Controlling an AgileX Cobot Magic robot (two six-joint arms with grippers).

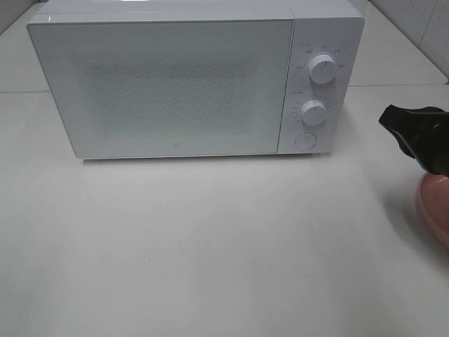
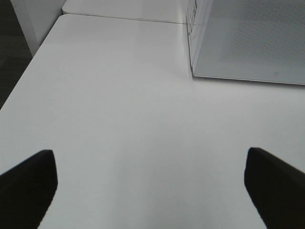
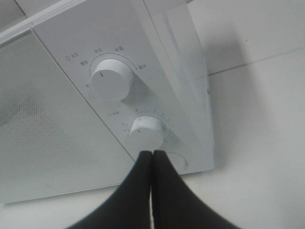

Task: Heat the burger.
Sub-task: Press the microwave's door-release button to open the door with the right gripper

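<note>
A white table [image 1: 210, 267] is seen with a broad open stretch in front of a white microwave [image 1: 168, 77], whose door is shut. A seam in the tabletop is seen running behind the microwave, and in the left wrist view the table's outer edge is seen dropping to a dark floor. A pink plate [image 1: 436, 207] is cut off by the right border of the high view. The right gripper [image 1: 384, 119] is held above that plate, apart from the microwave's control panel, with its fingers pressed together on nothing. The left gripper [image 2: 148, 160] is held low over the tabletop with its fingers spread wide and nothing between them. On the panel, an upper knob [image 1: 322, 68], a lower knob [image 1: 313, 111] and a round button [image 1: 306, 140] are stacked. The burger is shown in no view, so its place cannot be told.
</note>
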